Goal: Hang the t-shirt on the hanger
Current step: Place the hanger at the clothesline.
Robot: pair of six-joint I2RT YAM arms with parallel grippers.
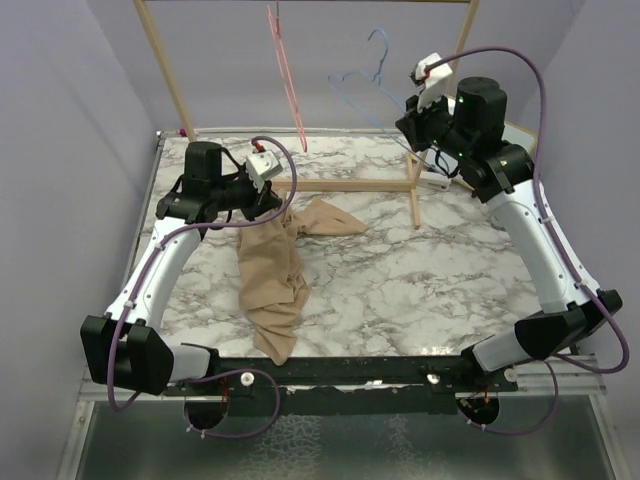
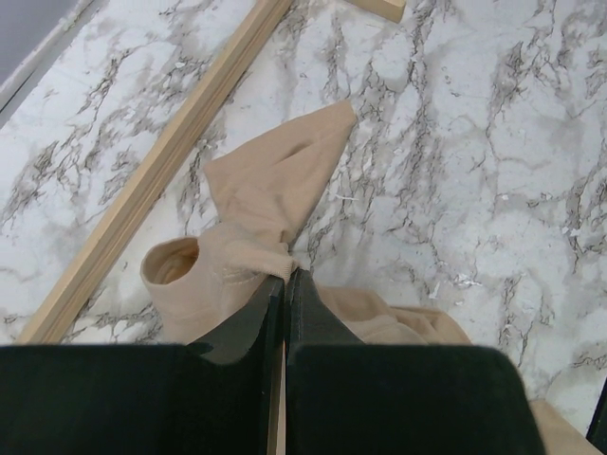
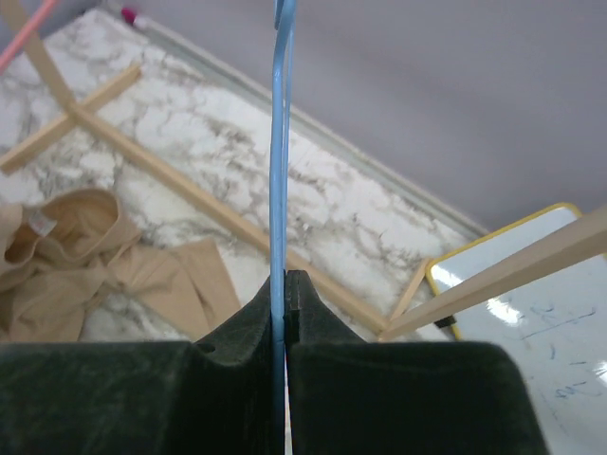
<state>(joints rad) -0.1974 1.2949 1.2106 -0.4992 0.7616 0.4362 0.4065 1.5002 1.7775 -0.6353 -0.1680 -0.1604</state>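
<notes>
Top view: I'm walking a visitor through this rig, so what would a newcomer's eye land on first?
The tan t-shirt lies crumpled on the marble table, left of centre, with the left gripper shut on a bunched fold at its far end. At the back right, the right gripper is shut on the wire of the blue hanger, raised above the table.

Place: robot lab test cell.
Walls: plain lavender panels (image 1: 60, 150) closing in the bench.
Bench: marble-print top (image 1: 400, 280); left arm (image 1: 160, 270) and right arm (image 1: 530, 240), both cabled, bolted to a dark rail (image 1: 350, 372).
Fixtures: bare wooden rack (image 1: 340, 184); small whiteboard (image 3: 531, 322) at the right edge.
</notes>
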